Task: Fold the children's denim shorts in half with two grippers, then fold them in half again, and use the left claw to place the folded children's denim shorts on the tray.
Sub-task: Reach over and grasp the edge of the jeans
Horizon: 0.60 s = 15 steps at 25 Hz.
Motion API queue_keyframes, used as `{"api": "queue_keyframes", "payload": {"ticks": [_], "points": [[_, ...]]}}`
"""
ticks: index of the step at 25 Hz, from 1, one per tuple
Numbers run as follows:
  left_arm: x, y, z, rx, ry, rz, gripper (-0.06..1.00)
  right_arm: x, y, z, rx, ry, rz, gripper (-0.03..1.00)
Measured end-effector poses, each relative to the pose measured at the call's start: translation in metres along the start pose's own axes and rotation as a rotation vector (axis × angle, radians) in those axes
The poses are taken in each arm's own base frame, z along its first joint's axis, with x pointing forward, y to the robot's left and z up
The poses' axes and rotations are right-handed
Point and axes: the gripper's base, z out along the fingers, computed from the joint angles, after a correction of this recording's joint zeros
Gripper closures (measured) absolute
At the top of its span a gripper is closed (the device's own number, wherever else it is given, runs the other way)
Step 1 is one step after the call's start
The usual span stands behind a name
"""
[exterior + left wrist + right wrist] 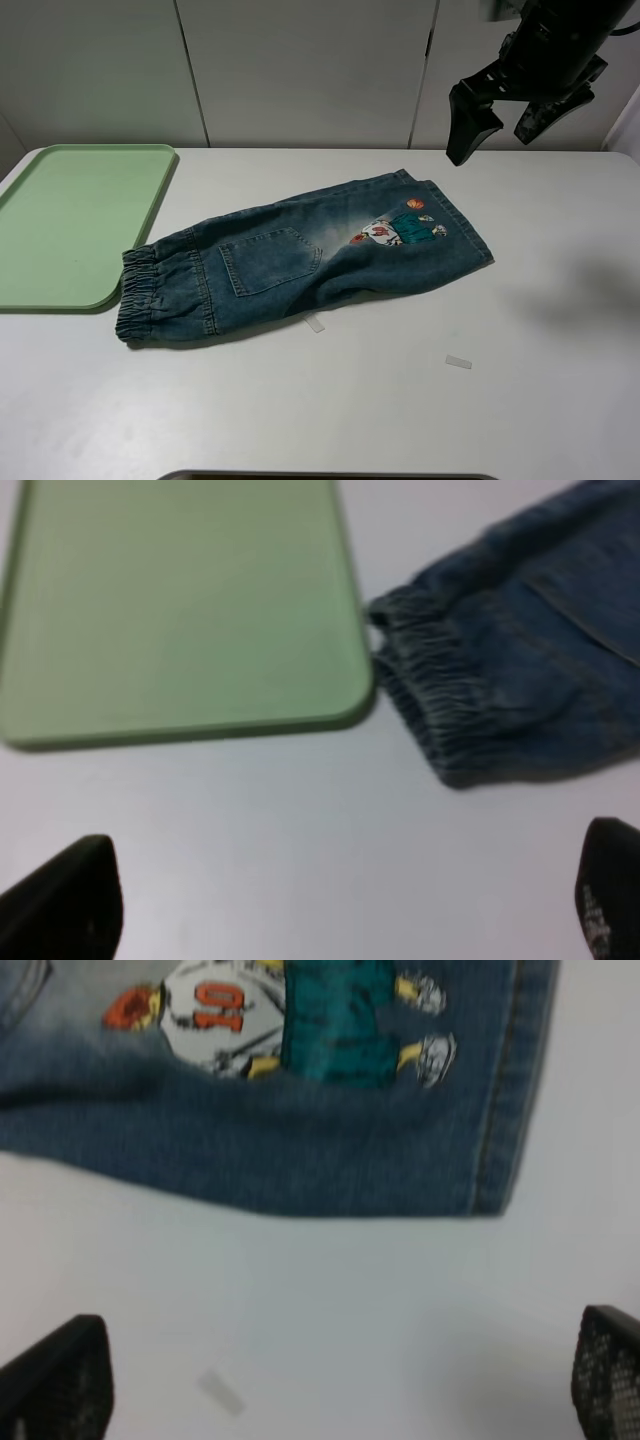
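On the worktop [300, 420], the denim shorts [300, 262] lie flat, with the waistband just beside the tray [60, 215]. I think they are folded once, leg on leg. The second fold and the move onto the tray are still to do. My left jaws and right jaws are both wide and hold nothing.

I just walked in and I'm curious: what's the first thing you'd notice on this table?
Blue denim shorts with a gathered elastic waistband lie across the middle of the white table, a colourful cartoon print near their leg end. A flat pale-green plastic tray sits to their left, beside the waistband, and the black right gripper hangs open above the far right.
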Motion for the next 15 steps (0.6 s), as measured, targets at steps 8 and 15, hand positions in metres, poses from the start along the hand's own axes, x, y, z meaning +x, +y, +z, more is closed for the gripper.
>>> {"api": "queue_keyframes", "payload": {"ticks": [8,15], "points": [[0.001,-0.003,-0.001,-0.192,-0.011,-0.14,0.06,-0.016,-0.007,0.021,0.048,-0.071,-0.016,0.27],[0.001,-0.003,-0.001,-0.203,-0.012,-0.149,0.06,-0.029,-0.016,0.073,0.082,-0.043,-0.059,0.27]]}}
